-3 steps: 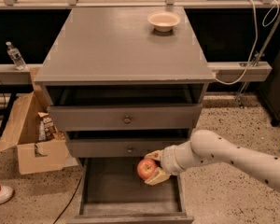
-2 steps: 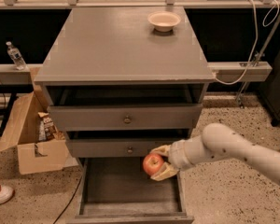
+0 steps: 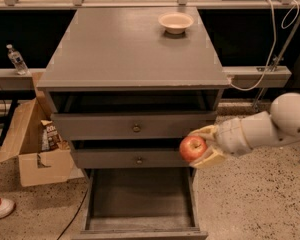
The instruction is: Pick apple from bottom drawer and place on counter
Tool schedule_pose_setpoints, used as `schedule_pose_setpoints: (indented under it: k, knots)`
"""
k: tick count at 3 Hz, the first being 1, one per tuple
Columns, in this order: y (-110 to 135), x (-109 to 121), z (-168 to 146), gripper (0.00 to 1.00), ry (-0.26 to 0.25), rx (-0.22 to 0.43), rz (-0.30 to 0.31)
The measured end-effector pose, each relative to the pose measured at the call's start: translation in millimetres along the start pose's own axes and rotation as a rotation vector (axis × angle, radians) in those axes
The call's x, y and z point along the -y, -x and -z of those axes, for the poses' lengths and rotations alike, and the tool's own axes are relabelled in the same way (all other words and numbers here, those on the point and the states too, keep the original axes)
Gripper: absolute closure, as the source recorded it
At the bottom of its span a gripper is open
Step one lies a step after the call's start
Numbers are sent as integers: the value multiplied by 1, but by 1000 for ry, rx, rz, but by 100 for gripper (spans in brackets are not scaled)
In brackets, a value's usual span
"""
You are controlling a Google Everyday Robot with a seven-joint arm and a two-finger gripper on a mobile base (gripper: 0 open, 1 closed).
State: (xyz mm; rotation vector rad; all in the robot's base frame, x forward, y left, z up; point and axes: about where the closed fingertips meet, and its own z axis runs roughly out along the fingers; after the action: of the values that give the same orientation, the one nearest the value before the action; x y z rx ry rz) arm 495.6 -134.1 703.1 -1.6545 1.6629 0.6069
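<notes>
My gripper (image 3: 202, 145) is shut on the red apple (image 3: 192, 148) and holds it in the air in front of the cabinet's right side, level with the middle drawer. The white arm (image 3: 262, 126) reaches in from the right. The bottom drawer (image 3: 140, 196) is pulled open below and left of the apple; its bare gray floor holds nothing. The counter (image 3: 125, 49), a wide gray top, is above and behind the apple.
A cream bowl (image 3: 176, 22) stands at the counter's back right. The two upper drawers with brass knobs (image 3: 136, 128) are slightly ajar. An open cardboard box (image 3: 32, 144) sits on the floor at left. A water bottle (image 3: 16, 59) stands on a ledge at left.
The gripper has lifted the apple up and to the right, out from over the bottom drawer to the cabinet's right front edge.
</notes>
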Motion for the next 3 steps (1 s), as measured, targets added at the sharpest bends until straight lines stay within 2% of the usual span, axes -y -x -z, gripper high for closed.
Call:
schedule_pose_setpoints:
  k: [1,2,3]
  knots:
    - [33,16,58,100,-31,-5,-11]
    - [33,16,58,100,-31,-5,-11]
    - [54,41,55,100,-12,-16,-7]
